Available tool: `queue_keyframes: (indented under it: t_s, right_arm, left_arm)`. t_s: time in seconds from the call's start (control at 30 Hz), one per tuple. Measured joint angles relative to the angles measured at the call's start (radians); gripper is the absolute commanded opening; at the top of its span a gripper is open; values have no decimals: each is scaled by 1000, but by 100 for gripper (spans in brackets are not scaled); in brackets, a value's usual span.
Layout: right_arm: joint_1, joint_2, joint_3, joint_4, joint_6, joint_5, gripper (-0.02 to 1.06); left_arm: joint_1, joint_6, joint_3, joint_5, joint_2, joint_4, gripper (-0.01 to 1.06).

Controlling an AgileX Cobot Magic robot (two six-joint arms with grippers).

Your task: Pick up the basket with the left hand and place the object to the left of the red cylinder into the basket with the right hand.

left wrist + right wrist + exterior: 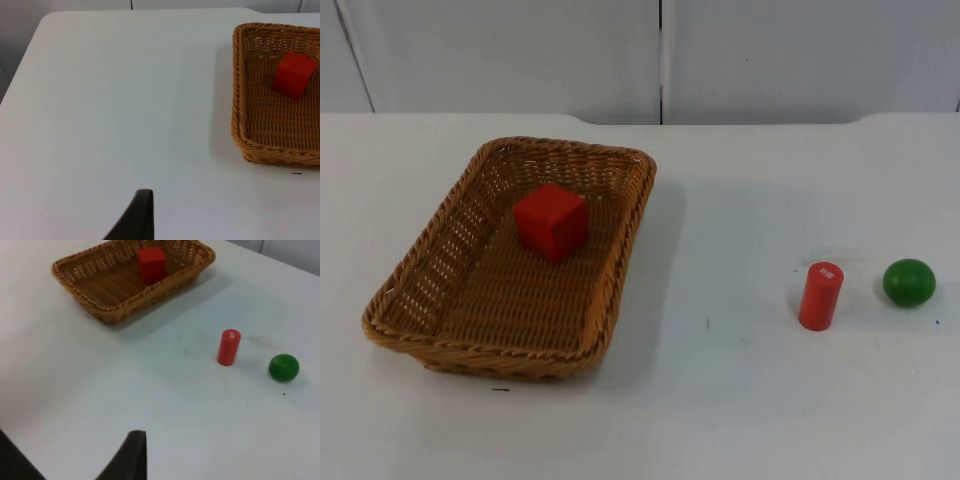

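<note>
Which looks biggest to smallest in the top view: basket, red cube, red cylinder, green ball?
1. basket, by far the largest
2. red cube, lying inside the basket
3. red cylinder and green ball: too alike to rank; the cylinder is taller, the ball wider.

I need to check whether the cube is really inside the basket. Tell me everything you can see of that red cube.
The red cube is a plain, matte block, like painted wood, with sharp edges and no markings. It lies inside the wicker basket, resting on the woven floor toward the far end, turned at an angle to the walls. It stands apart from the walls. Nothing else touches it.
</note>
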Motion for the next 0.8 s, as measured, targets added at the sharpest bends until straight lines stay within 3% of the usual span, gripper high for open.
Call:
queue_keyframes:
  t_s: [0.8]
  right_arm:
    - [-286, 0, 0, 4, 0, -2, 105]
  left_arm:
    - [0, 0, 0, 0, 0, 0, 105]
